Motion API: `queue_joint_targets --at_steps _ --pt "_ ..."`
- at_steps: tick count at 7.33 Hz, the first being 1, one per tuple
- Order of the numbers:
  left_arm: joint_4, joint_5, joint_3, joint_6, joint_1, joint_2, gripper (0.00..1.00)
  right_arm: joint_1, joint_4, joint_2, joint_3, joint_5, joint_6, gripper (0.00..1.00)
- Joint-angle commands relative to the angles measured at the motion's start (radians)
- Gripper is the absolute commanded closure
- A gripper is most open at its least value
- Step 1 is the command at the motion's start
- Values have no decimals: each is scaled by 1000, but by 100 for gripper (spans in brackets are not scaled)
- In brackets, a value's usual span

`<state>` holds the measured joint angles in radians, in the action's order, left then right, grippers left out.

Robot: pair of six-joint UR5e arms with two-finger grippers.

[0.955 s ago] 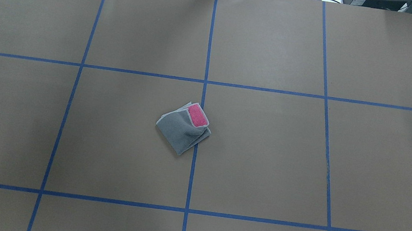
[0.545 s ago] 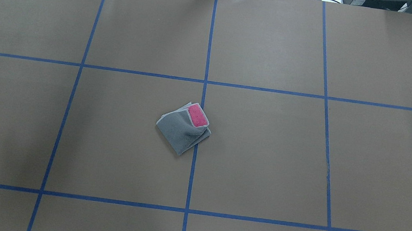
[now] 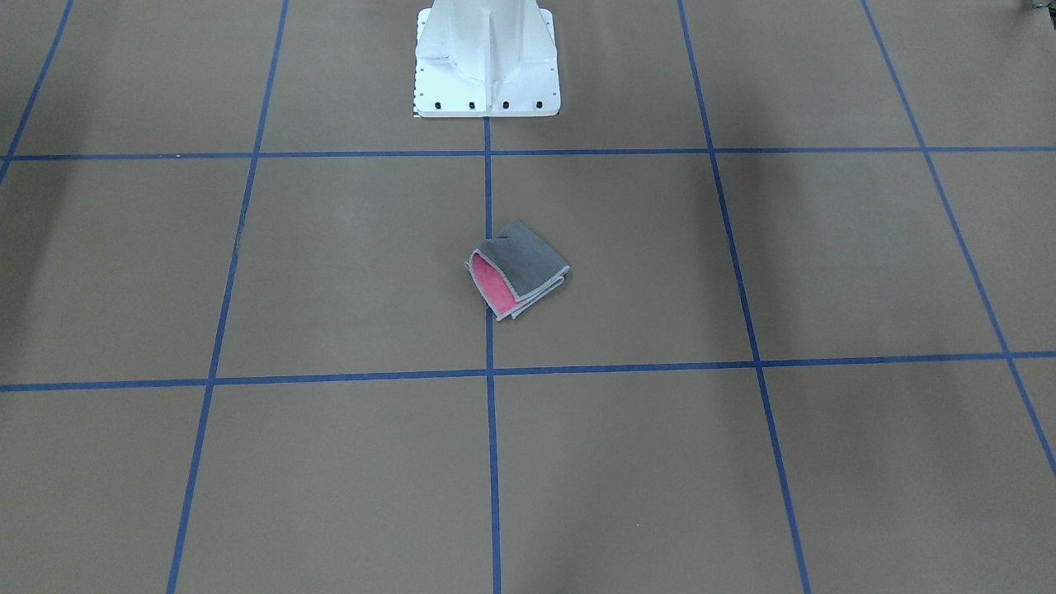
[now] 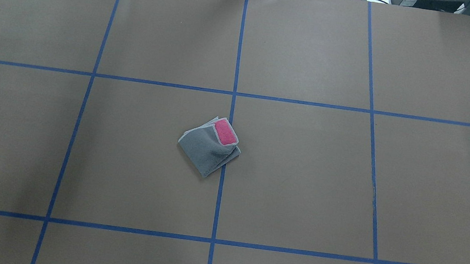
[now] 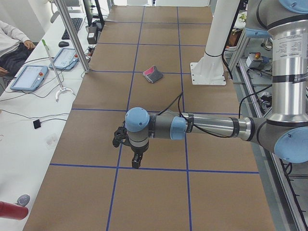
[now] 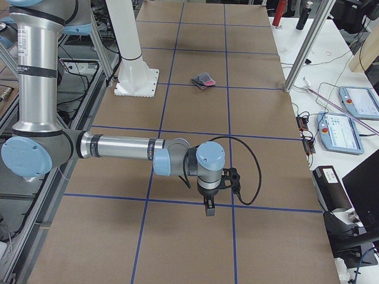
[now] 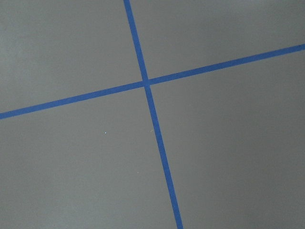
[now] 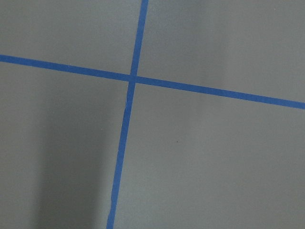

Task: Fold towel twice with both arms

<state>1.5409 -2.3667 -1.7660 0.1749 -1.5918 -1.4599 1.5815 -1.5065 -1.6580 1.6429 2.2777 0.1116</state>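
The towel lies folded into a small bundle at the table's middle, grey face out, with a pink patch showing at its far corner. It also shows in the front-facing view, the left view and the right view. My left gripper hangs over the table far from the towel, seen only in the left view; I cannot tell if it is open or shut. My right gripper hangs likewise in the right view; I cannot tell its state. Both wrist views show only table and blue tape.
The brown table carries a grid of blue tape lines. The white pedestal base stands at the robot's side of the table. Side benches hold tablets, cables and a person's arm.
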Motion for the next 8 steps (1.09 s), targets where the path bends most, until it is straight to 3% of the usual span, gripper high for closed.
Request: queue_joint_targets --at_steps 1,8 --pt "-4 -9 -23 -5 -31 15 0 0 0 0 3 0 -1 0" --pt "7 4 -46 -2 -33 55 0 0 0 -3 5 0 -1 0"
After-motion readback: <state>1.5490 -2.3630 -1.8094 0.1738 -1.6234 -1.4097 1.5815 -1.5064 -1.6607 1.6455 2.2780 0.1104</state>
